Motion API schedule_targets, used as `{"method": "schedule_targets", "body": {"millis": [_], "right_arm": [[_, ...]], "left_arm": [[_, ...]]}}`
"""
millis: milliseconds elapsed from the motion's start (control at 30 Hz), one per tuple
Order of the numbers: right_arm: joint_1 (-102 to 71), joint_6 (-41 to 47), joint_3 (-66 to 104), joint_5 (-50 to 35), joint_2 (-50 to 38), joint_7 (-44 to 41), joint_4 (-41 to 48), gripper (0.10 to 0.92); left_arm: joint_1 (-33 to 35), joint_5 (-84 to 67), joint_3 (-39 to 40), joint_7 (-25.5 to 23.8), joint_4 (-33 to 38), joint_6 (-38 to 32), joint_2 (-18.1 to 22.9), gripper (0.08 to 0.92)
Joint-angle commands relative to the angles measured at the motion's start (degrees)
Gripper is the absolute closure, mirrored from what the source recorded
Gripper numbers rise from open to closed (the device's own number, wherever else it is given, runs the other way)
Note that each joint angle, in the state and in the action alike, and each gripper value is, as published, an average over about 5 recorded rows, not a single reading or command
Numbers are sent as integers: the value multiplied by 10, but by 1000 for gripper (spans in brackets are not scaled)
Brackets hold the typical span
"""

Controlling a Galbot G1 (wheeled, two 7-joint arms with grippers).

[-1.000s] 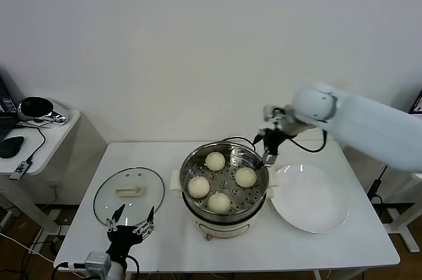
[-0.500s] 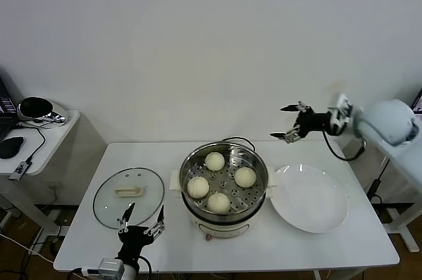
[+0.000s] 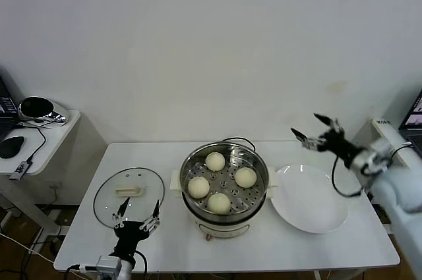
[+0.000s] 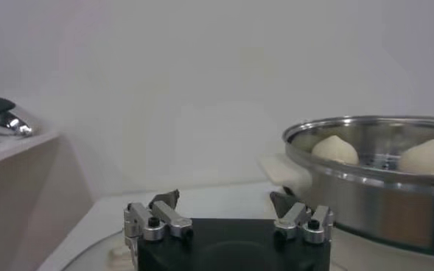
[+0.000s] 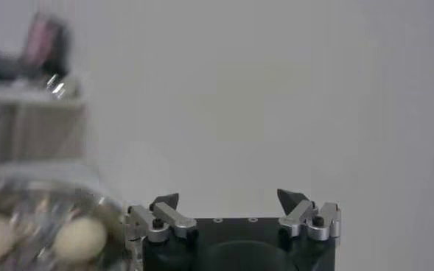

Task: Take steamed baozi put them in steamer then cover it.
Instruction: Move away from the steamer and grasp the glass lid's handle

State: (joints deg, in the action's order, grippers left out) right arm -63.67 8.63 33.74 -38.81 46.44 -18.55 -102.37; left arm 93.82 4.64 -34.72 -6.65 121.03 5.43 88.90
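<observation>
1. Left gripper [image 3: 137, 215] sits low at the bottom left of the head view, jaws spread wide and holding nothing, poised just at the near rim of the cover [image 3: 128, 194].
2. Right gripper [image 3: 315, 128] is up in the right of the frame, above the far edge of the white plate [image 3: 310, 204], claws splayed, nothing in them.
3. All four steamed baozi [image 3: 215, 161] are in the steamer [image 3: 224, 181] at centre frame, on the perforated tray. The plate is bare, so only the covering looks left.
4. The cover lies flat on the table [image 3: 343, 240], left of the steamer, its bar handle up.
5. Risks: a grab at the thin glass rim rather than the handle could slip; a tilted lid might clip the steamer rim or squash a bun.
6. Room: open tabletop between cover and pot gives a short, clear path. The cover lies close to the table's left edge, so a nudge that way could send it off.
</observation>
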Motion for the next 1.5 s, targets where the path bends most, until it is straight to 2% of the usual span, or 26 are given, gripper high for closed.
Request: {"method": "schedule_targets", "body": {"millis": [33,267,467,533,600,700,767,900,1100,1500], "right_arm": [[-243,-80,152,-32,220,90,-14,203],[-260,-86,164,-22,243,85,-42,203],[-252,-91,175,-3,254,84,-41,203],[-254,-93,176,0,254,82,-42,203],[-256,-96,176,3,253,80,-41,203],[-250,-99,177,10,256,77,-38,203],[-245,-99,177,13,259,77,-36,203],[-241,-100,171,21,265,75,-37,203],[-238,-105,161,40,273,73,-36,203],[-219,-109,132,61,283,74,-26,203]], "left_arm": [[-24,148,-16,3,-30,-27,-13,177],[-40,279,-15,27,-61,-56,-35,177],[-66,533,-7,64,-111,-77,-87,177],[-81,603,-4,94,-135,-91,-110,177],[-95,662,2,148,-166,-92,-139,177],[-117,719,16,237,-218,-74,-187,177],[-128,739,26,266,-245,-56,-213,177],[-144,753,44,269,-280,-3,-250,177],[-160,738,54,220,-312,13,-273,177],[-208,695,77,197,-366,21,-267,177]]}}
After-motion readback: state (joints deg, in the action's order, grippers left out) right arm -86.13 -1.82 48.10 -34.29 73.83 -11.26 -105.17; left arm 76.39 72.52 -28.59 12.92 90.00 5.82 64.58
